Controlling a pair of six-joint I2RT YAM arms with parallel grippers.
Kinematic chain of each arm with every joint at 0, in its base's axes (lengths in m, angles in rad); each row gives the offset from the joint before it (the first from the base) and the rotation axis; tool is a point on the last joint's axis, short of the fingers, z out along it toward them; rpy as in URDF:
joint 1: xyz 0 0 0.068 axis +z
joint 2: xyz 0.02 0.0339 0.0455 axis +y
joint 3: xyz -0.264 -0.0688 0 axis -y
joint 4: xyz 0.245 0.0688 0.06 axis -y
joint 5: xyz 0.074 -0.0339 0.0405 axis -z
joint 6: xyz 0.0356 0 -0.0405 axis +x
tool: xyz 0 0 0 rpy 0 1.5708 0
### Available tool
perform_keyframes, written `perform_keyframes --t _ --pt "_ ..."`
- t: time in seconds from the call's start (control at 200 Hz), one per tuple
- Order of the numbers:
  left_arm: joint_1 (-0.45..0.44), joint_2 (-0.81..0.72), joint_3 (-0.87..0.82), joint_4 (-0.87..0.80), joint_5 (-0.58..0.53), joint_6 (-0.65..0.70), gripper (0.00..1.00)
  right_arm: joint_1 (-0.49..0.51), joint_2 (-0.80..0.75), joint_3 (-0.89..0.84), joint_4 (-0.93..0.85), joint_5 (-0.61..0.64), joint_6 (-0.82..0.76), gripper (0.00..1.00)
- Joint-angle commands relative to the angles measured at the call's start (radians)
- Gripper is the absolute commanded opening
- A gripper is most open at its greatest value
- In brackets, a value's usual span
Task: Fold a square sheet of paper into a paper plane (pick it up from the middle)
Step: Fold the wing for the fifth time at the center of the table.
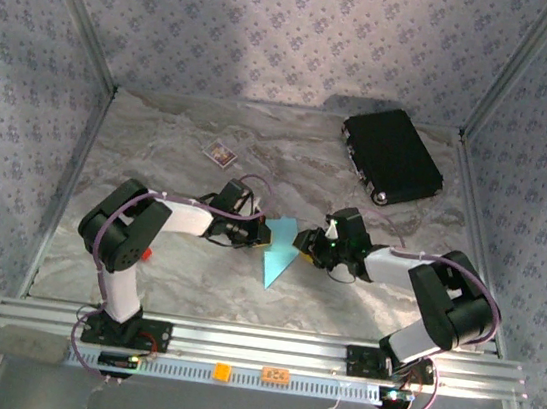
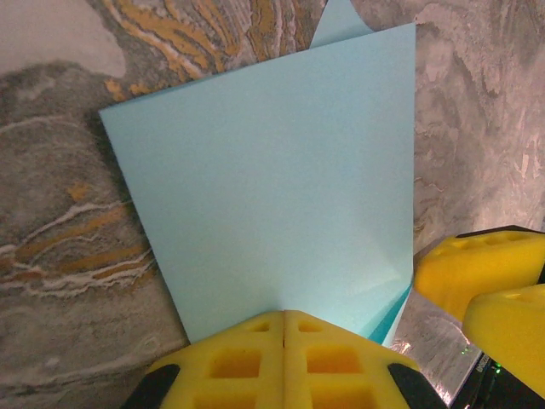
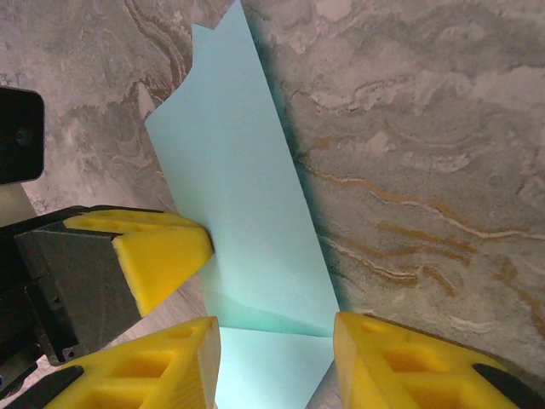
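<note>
Left wrist view: the left claw (image 2: 285,322) is pressed together on the near edge of the blue paper (image 2: 272,187), pinching it. The right claw (image 3: 277,336) stands spread, with a creased end of the paper between its fingers. The paper sits mid-table (image 1: 192,290), partly folded with one end pointed. I judge it is no slim dart yet and several folds are left.

Two arms are seen, the left arm (image 1: 128,236) and the right arm (image 1: 447,303), each built of black joint housings and white link tubes. Thin purple cables (image 1: 98,247) are looped along them. Yellow moulded fingers (image 2: 230,362) are pitted with square recesses.
</note>
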State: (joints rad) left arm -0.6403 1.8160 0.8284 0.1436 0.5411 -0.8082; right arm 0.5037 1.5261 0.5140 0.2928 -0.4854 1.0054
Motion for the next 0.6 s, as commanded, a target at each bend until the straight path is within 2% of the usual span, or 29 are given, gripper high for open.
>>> perform_keyframes --t 0.0,0.19,0.355,0.595 --pt "0.007 0.012 -0.002 -0.022 0.016 0.01 0.0 -0.014 -0.021 -0.026 -0.013 0.01 0.011 0.42" --pt "0.008 0.013 -0.003 -0.018 0.015 0.003 0.0 -0.028 -0.017 -0.024 -0.043 0.008 -0.009 0.42" --pt "0.007 0.012 -0.006 -0.015 0.015 0.002 0.0 -0.03 -0.002 -0.03 0.032 -0.037 0.008 0.41" --pt "0.007 0.02 0.006 -0.014 0.022 -0.003 0.0 -0.041 0.032 0.0 0.052 -0.099 -0.02 0.41"
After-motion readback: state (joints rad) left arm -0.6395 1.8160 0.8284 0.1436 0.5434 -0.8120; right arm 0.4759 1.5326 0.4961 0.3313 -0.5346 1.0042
